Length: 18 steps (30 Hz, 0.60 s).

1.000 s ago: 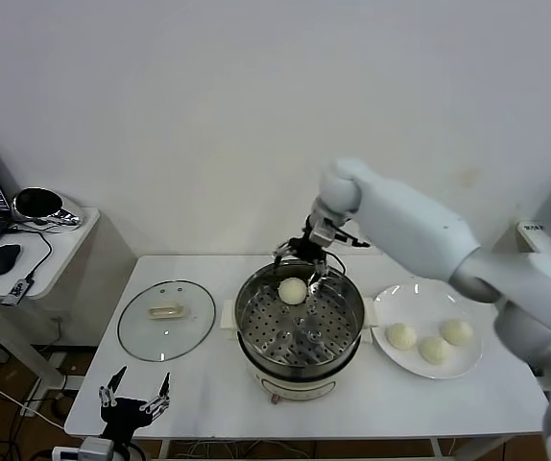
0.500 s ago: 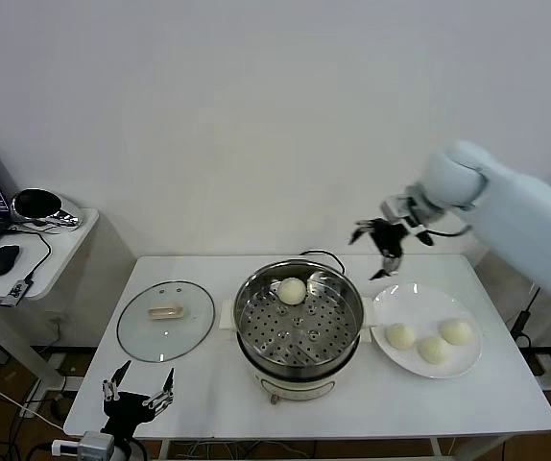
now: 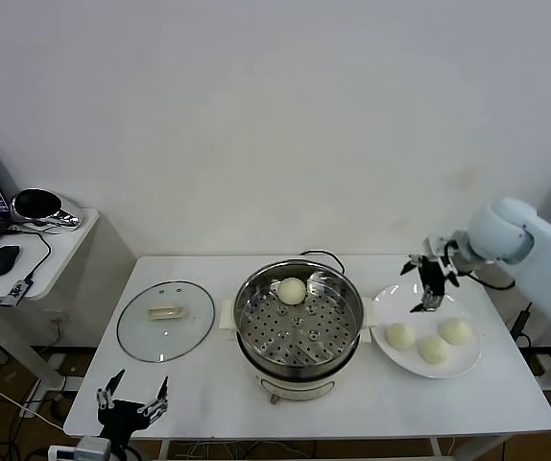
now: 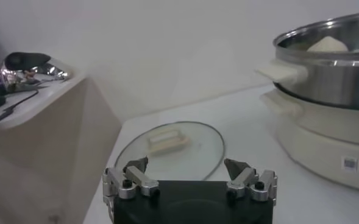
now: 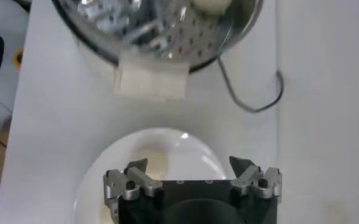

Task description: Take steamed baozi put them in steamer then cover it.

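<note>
One side desk stands at the far left, carrying a black mouse and a shiny dark round object with cables. The left gripper waits low at the near-left corner of the white desk, its fingers spread apart and empty; just beyond them lies the glass lid, flat on the desk, with nothing between. Further right stands the steamer, uncovered, with one steamed baozi resting on the perforated tray near its far wall. A dark cord loops on the desk behind the pot. The right gripper hangs above the far edge of the white plate, fingers wide apart and holding nothing. Below and just nearside of those fingers sit three more buns in a cluster on the plate, clear of the steamer's side handle.
</note>
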Motion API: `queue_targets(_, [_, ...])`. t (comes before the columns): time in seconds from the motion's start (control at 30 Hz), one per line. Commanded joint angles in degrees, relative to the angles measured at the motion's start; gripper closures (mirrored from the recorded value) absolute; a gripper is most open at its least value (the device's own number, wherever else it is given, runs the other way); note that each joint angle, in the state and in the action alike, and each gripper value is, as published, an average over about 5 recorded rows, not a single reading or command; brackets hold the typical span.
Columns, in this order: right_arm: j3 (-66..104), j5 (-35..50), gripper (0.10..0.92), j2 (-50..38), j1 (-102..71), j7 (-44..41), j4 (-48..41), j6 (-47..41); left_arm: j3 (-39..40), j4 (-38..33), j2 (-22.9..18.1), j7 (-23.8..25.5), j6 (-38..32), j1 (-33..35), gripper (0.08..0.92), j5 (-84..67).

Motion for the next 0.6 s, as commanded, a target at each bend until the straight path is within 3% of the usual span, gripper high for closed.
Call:
queue_targets(0.03, [4.1,-5.59,0.203,4.84,-8.72,2.08,-7.4,1.06,0.08,0.53,-0.33,0.03,0.26,0.13,0.177,0.38])
queue_targets(0.6, [5.52,-8.21,0.203,11.28,-10.83,3.61,-15.18,2.39,0.26,1.59,-0.72,0.41,0.15,0.02,0.177,0.52])
